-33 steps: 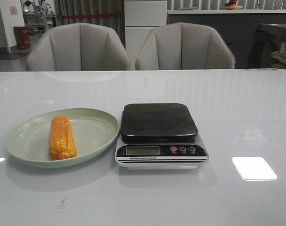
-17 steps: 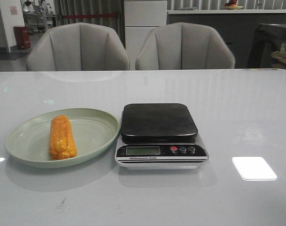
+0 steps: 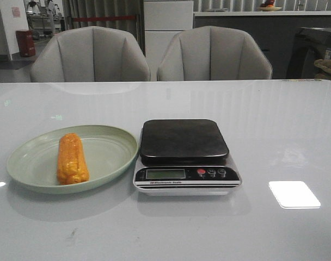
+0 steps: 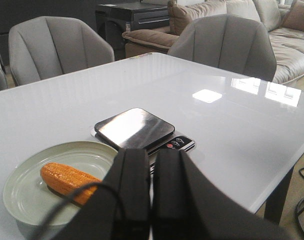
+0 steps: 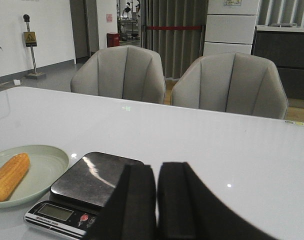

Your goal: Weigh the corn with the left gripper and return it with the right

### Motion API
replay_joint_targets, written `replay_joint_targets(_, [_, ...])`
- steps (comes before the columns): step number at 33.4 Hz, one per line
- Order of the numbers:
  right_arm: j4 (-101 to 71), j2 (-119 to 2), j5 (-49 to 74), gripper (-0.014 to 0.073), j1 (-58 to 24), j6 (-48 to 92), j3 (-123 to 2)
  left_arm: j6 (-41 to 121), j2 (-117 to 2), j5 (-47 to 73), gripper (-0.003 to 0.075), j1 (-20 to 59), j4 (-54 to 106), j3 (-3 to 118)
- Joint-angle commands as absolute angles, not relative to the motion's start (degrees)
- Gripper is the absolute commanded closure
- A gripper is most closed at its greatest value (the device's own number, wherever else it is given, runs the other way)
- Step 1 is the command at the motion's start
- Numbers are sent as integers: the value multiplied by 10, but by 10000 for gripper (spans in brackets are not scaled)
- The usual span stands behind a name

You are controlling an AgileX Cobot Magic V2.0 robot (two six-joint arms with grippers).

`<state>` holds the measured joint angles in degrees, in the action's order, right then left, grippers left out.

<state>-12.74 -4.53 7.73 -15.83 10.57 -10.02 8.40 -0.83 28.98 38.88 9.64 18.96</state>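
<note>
The orange-yellow corn [image 3: 72,159] lies on the pale green plate [image 3: 108,142] at the table's left; it also shows in the left wrist view [image 4: 67,178] and the right wrist view [image 5: 10,176]. The kitchen scale [image 3: 185,155], with a dark pan and a small display, stands right of the plate with its pan bare. My left gripper [image 4: 151,157] is shut and empty, held back from the plate and scale. My right gripper [image 5: 157,172] is shut and empty, held back from the scale [image 5: 87,189]. Neither arm shows in the front view.
Two grey chairs [image 3: 92,54] stand behind the table's far edge. A bright light patch [image 3: 294,194] lies on the glossy white table at the right. A sofa [image 4: 272,30] and dark cabinet stand off to the side in the left wrist view.
</note>
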Motion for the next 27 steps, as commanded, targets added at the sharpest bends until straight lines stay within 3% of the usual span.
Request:
replay_joint_targets(1, [-131,-51,37,409,-158,112,-115,83,-16,250,606,393,101,206])
replay_joint_targets(8, [-131,-51,37,409,-158,112,-115,83,-16,235,606,377,100,180])
replay_joint_targets(27, [-131,-51,37,409,-158,112,-115,82,17,0,606,89,69,15])
